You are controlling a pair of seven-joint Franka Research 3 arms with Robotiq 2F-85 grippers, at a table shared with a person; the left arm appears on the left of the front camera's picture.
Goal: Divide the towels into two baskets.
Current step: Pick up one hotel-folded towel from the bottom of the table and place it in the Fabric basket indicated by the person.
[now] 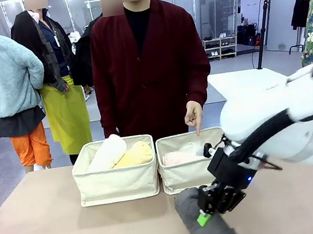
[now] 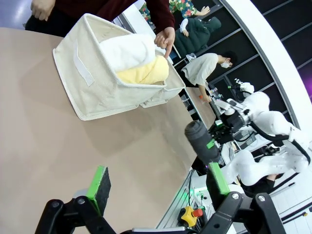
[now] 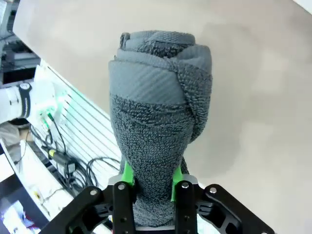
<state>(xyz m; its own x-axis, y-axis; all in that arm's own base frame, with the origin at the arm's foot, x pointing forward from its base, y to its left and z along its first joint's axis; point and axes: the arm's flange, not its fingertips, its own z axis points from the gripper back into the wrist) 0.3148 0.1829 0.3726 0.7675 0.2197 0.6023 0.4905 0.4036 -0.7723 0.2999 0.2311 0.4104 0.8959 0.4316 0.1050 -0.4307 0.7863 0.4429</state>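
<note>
Left gripper (image 2: 158,187) hangs over bare table (image 1: 38,225) with its green pads spread wide, holding nothing. Going rightward across the front view, the left basket (image 1: 117,183) at about ten o'clock from the table's middle already holds the white towel (image 1: 108,152) and the pale yellow towel (image 1: 133,154) side by side. Just beside it, toward three o'clock, the right basket (image 1: 190,173) holds the pale pink towel (image 1: 179,158), and the person's hand (image 1: 194,116) points down at its far rim. At five o'clock, near the table's near edge, the right gripper (image 1: 210,209) is clamped on the dark grey towel (image 1: 202,220), pads pressed into the roll's sides. By my judgement three towels are sorted and only the grey one is left, bound for the right basket so each holds two.
</note>
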